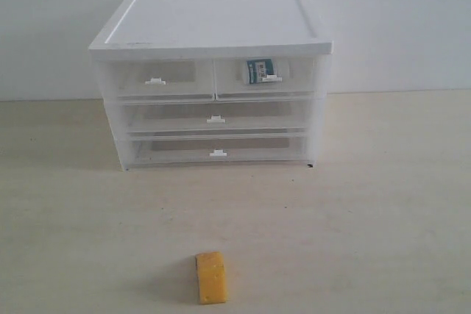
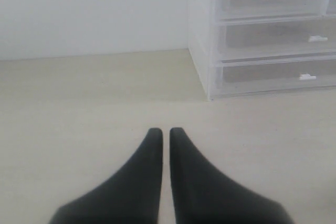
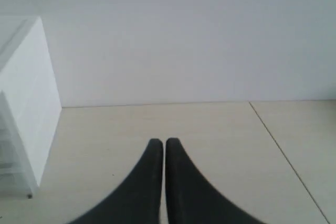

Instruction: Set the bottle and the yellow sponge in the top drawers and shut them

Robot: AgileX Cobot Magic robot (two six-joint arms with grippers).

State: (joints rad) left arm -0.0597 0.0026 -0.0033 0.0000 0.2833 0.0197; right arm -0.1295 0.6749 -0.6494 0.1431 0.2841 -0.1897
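Observation:
The yellow sponge [image 1: 211,277] lies on the table near the front edge, well in front of the white cabinet [image 1: 213,23]. The bottle [image 1: 259,71] shows through the translucent front of the top right drawer [image 1: 266,77], which is pushed in. Beside it, the top left drawer [image 1: 157,79] is pushed in too and looks empty. Neither arm appears in the exterior view. My left gripper [image 2: 165,131] is shut on nothing, low over bare table to the cabinet's left. My right gripper [image 3: 165,142] is shut on nothing, to the cabinet's right.
Two full-width drawers [image 1: 215,118] [image 1: 218,152] sit pushed in below the top pair. A plain white wall stands behind the cabinet. A seam line [image 3: 283,150] runs across the tabletop at the right.

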